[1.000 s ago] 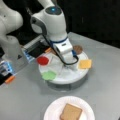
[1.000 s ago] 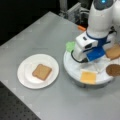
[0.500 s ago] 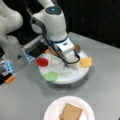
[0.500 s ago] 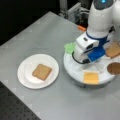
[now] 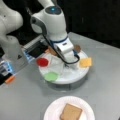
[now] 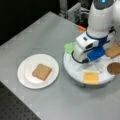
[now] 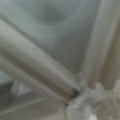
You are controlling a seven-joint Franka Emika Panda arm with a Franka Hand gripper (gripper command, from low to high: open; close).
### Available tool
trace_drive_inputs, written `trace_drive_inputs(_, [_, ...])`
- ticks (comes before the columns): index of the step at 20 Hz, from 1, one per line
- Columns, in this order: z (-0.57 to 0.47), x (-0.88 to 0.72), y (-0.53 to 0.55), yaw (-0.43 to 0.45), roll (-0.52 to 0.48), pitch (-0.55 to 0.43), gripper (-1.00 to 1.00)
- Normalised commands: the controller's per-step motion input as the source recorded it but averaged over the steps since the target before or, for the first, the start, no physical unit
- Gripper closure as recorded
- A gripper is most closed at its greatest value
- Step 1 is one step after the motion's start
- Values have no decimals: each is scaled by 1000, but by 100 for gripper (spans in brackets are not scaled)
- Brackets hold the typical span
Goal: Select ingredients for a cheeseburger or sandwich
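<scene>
A round white tray [image 5: 75,77] carries the ingredients: red tomato [image 5: 42,61], green lettuce [image 5: 51,76], orange cheese square [image 5: 85,62], dark patty [image 5: 77,48] and a bread slice [image 6: 113,49]. My gripper [image 5: 67,63] is lowered onto the tray's middle, between the lettuce [image 6: 69,47] and the cheese [image 6: 91,77]. Its fingers are hidden under the hand. The wrist view is filled by the tray's white dividers, very close. One tan-brown bread slice [image 5: 71,112] lies alone on the white plate [image 5: 52,110]; this bread [image 6: 42,71] is bare on top.
In a front view, the arm's white base [image 5: 12,47] and a small orange object [image 5: 10,79] sit at the left. An orange item [image 6: 82,28] lies behind the tray. The plate [image 6: 25,77] rests on the grey table beside the tray [image 6: 72,70].
</scene>
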Motion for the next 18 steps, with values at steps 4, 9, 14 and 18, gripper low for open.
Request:
trace_drive_inputs(4, [47,13,114,-37,17,-28,-100])
trace_drive_inputs(9, [62,26,137,-12,27,-18,-100])
trace_drive_inputs(14, [209,-14,156,-48,-13,39,-100])
trace_drive_inputs(18, [360,-21,164,-43,-46,97,-100])
